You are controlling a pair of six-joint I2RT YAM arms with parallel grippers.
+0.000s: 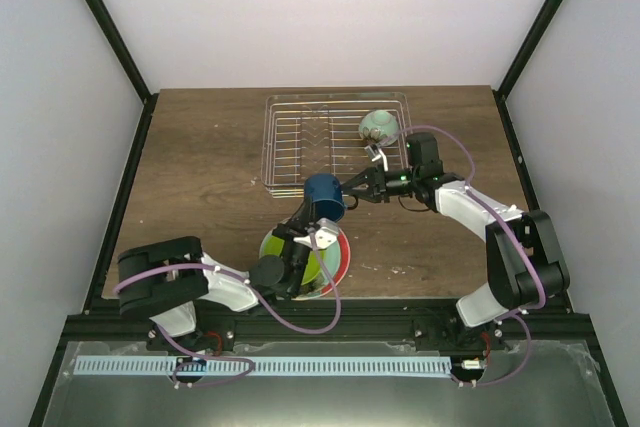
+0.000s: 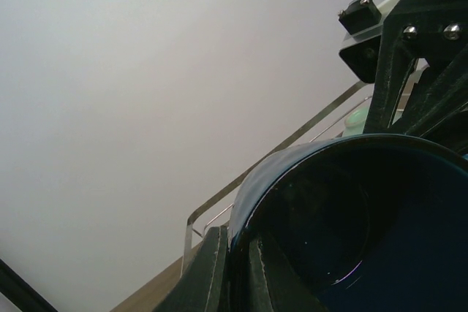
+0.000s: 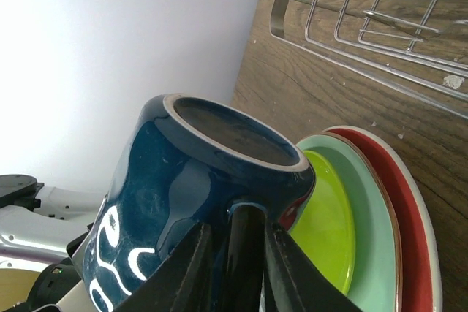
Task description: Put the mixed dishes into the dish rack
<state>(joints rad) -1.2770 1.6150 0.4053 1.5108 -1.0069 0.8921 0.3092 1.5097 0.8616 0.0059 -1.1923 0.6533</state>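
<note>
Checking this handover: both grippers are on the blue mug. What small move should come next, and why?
Probably open the left gripper. It pinches the rim of the mug above the stacked plates, while the right gripper looks closed on the handle, with the rack just beside it, so the right arm could carry the mug over.
</note>
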